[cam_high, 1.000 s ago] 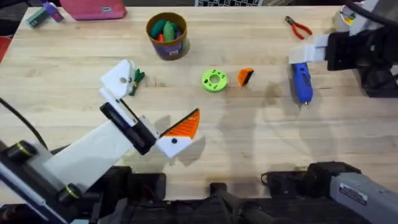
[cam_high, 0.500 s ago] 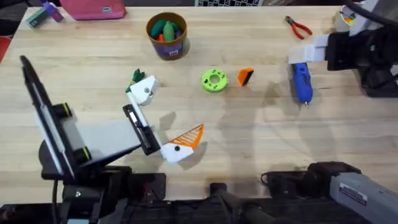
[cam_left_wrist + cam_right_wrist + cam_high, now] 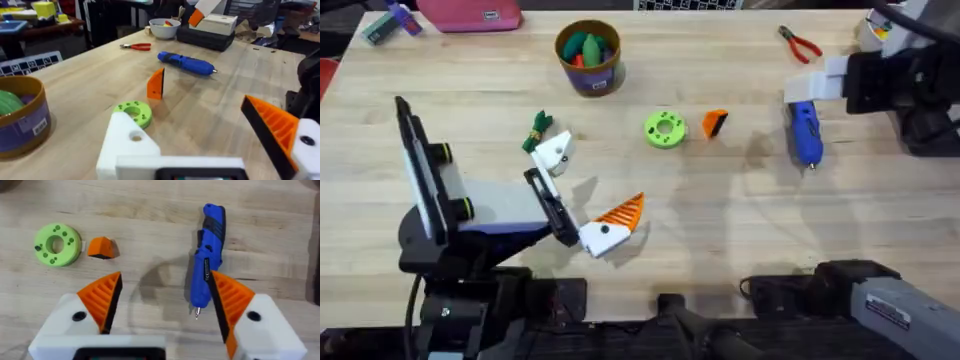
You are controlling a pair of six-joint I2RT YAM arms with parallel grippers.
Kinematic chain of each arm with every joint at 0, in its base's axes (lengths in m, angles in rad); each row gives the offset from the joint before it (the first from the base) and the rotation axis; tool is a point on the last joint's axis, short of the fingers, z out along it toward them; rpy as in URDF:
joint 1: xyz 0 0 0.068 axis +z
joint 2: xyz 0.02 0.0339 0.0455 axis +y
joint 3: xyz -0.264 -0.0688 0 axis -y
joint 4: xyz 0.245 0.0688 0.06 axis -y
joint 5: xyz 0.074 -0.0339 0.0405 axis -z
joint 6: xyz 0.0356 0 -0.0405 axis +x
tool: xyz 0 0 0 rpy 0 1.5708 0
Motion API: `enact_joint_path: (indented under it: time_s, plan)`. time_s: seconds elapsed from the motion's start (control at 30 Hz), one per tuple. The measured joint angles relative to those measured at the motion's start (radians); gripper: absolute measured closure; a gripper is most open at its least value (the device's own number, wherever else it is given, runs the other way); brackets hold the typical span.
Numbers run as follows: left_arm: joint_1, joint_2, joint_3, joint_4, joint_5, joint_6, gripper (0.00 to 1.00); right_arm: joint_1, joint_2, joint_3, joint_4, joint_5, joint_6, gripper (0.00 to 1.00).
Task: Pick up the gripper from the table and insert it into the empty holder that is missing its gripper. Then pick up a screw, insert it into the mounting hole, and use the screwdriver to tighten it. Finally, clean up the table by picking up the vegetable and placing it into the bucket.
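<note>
Evidently the first step is in hand: nothing has been picked up yet, and the orange gripper wedge (image 3: 715, 123) lies on the worktop (image 3: 720, 240), just beside the green disc (image 3: 665, 129).

The left gripper (image 3: 592, 180) hangs low over the worktop's near left part, spread wide and holding nothing. One finger carries its ribbed orange pad, while the other is the bare white holder (image 3: 553, 152) that needs the wedge. The right gripper (image 3: 165, 275) hovers at the far right above the blue screwdriver (image 3: 806, 130), also wide apart and empty.

The bucket (image 3: 588, 55) stands at the far edge, already holding a few toy items. The vegetable (image 3: 539, 125) lies right by the holder's tip; whether it touches cannot be told.

The next move likely falls to the right gripper. It would have to shift from over the screwdriver to the wedge, close on its sides, and carry it across to the holder, lined up so it slides on squarely.
</note>
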Motion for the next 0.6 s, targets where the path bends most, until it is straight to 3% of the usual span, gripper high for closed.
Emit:
enact_joint_path:
  time_s: [0.6]
  plan:
    - [0.000,0.000,0.000,-0.064,0.051,-0.007,0.015,0.000,0.000,0.000,0.000,0.000,0.000,0.008]
